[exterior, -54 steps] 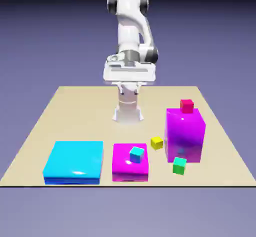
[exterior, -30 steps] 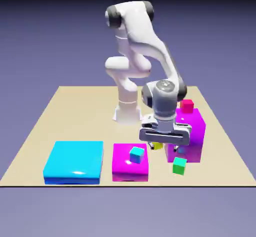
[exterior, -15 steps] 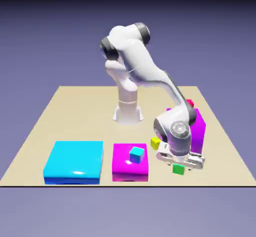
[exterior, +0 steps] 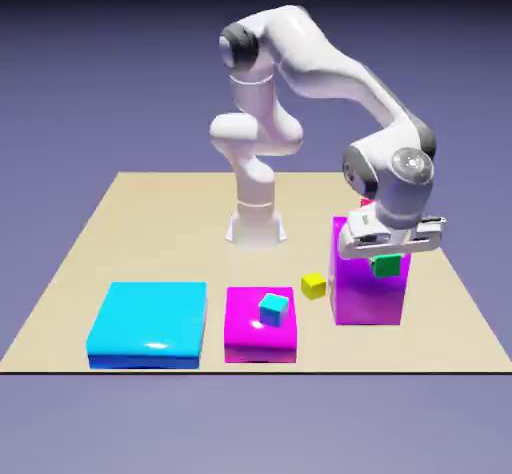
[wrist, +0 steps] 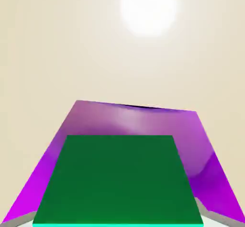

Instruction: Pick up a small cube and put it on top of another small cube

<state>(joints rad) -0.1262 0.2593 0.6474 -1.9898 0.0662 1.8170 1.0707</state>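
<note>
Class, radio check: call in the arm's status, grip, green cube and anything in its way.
Gripper shut on green cube. Cube aloft, in front of tall magenta block. Red cube mostly hidden behind hand; block close by, possible snag.

One robot arm (exterior: 300, 57), four small cubes (exterior: 314, 286) and three larger blocks (exterior: 148, 324), two magenta and one blue, share a single tabletop (exterior: 180, 232).

Glossy magenta block (exterior: 367, 297); matt green cube (exterior: 386, 265)
</note>
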